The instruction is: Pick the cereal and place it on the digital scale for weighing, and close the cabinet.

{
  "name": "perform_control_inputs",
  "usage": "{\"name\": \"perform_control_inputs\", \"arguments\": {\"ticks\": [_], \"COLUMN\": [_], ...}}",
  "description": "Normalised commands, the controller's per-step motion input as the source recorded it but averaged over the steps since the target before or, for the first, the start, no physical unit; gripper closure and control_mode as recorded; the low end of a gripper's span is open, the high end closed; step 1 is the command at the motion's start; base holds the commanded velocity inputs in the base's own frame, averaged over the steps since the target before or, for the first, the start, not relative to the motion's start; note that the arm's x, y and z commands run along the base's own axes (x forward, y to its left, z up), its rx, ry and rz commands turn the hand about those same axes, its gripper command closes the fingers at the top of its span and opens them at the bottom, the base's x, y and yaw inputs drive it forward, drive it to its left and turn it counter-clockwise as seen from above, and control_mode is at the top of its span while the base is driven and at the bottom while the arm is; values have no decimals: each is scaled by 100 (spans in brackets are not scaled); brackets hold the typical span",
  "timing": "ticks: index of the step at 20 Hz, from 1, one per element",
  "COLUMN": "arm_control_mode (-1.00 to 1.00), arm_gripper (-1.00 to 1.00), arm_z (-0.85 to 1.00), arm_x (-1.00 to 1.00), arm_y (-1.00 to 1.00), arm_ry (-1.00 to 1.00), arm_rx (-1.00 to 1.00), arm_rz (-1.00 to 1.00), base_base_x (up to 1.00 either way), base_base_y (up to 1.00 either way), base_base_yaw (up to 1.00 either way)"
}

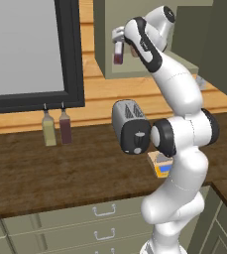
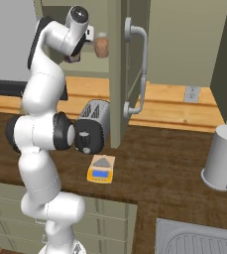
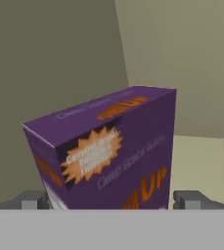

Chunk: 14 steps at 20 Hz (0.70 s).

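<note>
Where olive cabinet (image 2: 116,74) hangs open, dark wooden counter (image 1: 60,168) below.

Orange letters "UP" on the purple cereal (image 3: 108,151) box; remaining print illegible.

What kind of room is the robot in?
It looks like a kitchen. A silver-black toaster and a small yellow-orange digital scale sit on a dark wooden counter, a white paper towel roll stands nearby, and an olive-green wall cabinet hangs open above.
</note>
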Motion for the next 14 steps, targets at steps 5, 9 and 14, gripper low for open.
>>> {"name": "perform_control_inputs", "arguments": {"ticks": [5,9,14], "arm_control_mode": [-100,-100,-100], "arm_gripper": [-100,-100,-100], "arm_z": [-7,-9,-45], "arm_x": [35,10,0], "arm_y": [14,0,-17], "arm_ry": [1,0,-13], "arm_rx": [0,0,0], "arm_rz": [-4,-4,0], "base_base_x": [0,0,0], "base_base_y": [0,0,0], "base_base_yaw": [0,0,0]}}
